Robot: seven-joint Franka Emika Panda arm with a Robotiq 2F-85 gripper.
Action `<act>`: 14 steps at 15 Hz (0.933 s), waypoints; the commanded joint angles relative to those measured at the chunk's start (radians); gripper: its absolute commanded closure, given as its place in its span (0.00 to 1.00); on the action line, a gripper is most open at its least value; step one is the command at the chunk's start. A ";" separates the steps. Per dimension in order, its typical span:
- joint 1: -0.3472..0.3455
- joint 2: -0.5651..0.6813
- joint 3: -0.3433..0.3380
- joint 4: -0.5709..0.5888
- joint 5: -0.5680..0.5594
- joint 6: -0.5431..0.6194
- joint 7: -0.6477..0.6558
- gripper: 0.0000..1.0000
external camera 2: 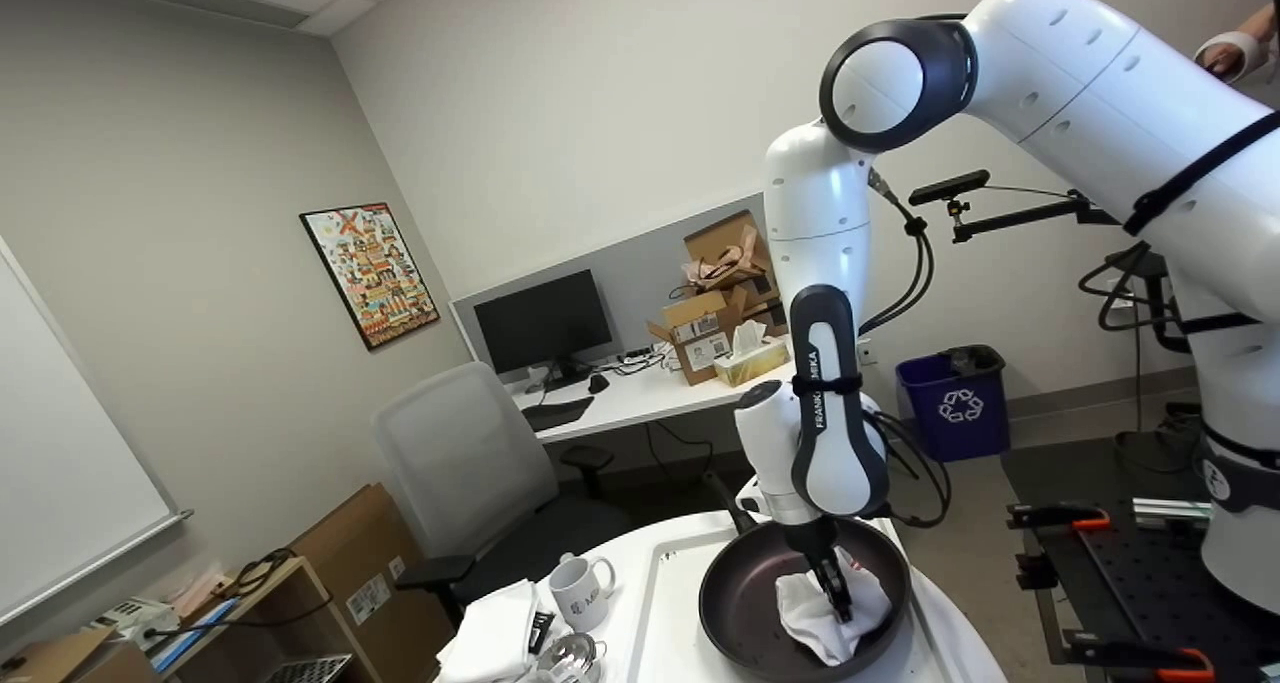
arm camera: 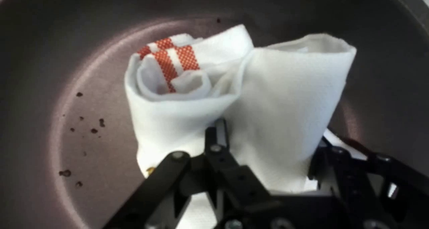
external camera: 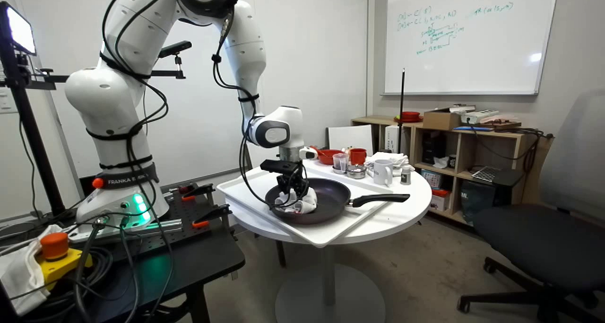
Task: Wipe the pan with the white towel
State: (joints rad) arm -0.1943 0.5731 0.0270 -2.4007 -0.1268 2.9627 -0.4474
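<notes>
Apparently an early stage: white towel [arm camera: 261, 105] lies bunched inside the pan [external camera: 331, 195], which sits on the tray [external camera: 326, 234]. Pincer [arm camera: 268, 140] straddles one fold, jaws apart, cloth between; cannot tell whether it is gripped. Dark specks [arm camera: 102, 122] dot the pan floor beside the towel, so wiping looks unfinished, perhaps unstarted. Left to do, by judgement: secure cloth, sweep those specks.

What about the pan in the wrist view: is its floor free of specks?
No: dark specks dot the floor of the pan beside the white towel.
</notes>
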 commanded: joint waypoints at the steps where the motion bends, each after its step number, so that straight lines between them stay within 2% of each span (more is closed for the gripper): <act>1: -0.018 0.005 0.016 0.011 -0.020 -0.014 0.017 0.81; 4: -0.013 0.006 0.017 0.011 -0.023 -0.010 0.019 0.98; 5: -0.011 0.006 0.018 0.009 -0.024 -0.008 0.019 1.00; 7: -0.013 0.009 0.022 0.011 -0.024 -0.008 0.017 0.96; 14: -0.032 0.032 0.072 0.056 -0.024 -0.006 -0.016 0.97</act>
State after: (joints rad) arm -0.2073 0.5753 0.0610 -2.3857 -0.1273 2.9628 -0.4526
